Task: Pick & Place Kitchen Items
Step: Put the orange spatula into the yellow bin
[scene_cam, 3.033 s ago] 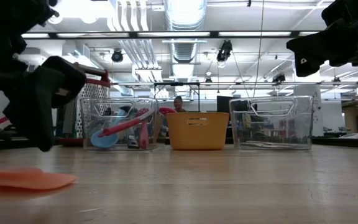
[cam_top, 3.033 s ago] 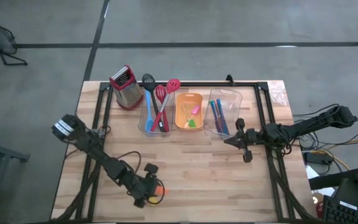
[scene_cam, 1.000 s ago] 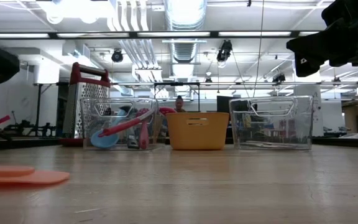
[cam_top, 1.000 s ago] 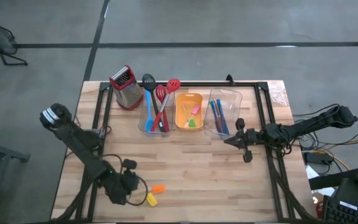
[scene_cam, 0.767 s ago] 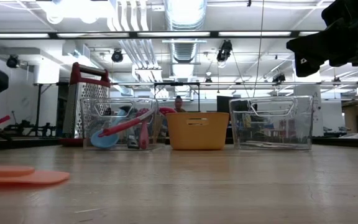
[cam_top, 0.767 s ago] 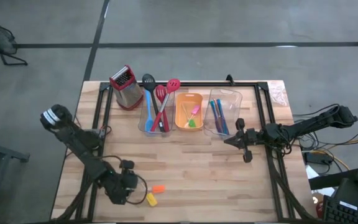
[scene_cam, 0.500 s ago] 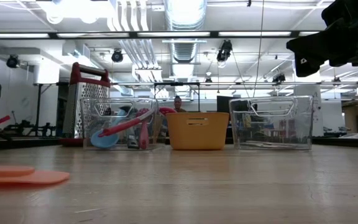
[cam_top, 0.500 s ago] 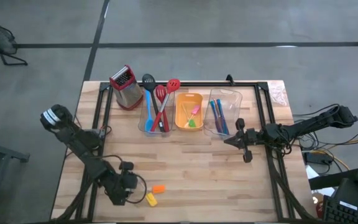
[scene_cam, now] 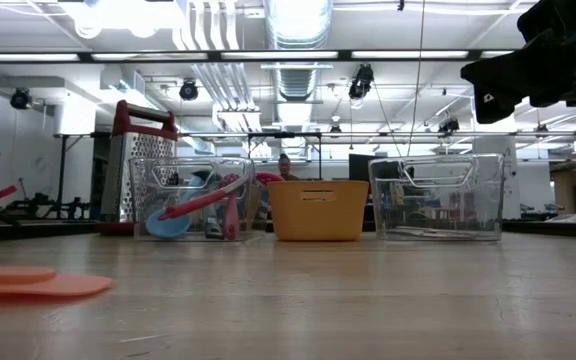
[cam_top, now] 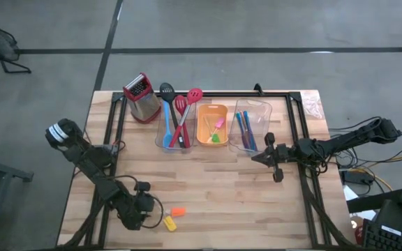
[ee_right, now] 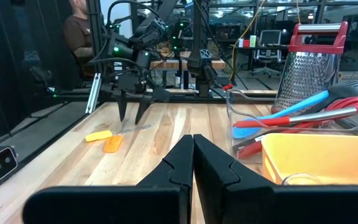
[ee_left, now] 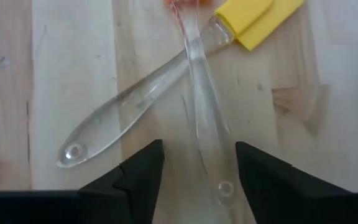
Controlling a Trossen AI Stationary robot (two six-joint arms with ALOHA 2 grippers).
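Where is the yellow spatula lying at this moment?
In the high view, the yellow spatula lies near the table's front-left edge, crossing the orange spatula, just beside the open left gripper.

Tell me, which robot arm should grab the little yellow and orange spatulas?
Left. Its open gripper hovers right over the spatulas' clear handles. The right gripper is shut, far off by the bins.

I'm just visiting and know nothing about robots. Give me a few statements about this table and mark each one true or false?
1. The left gripper is open above two clear-handled spatulas. True.
2. The right gripper holds a spoon. False: it is shut and empty.
3. The grater stands beside a clear bin. True.
4. The orange tray is empty. False: small coloured pieces lie in it.
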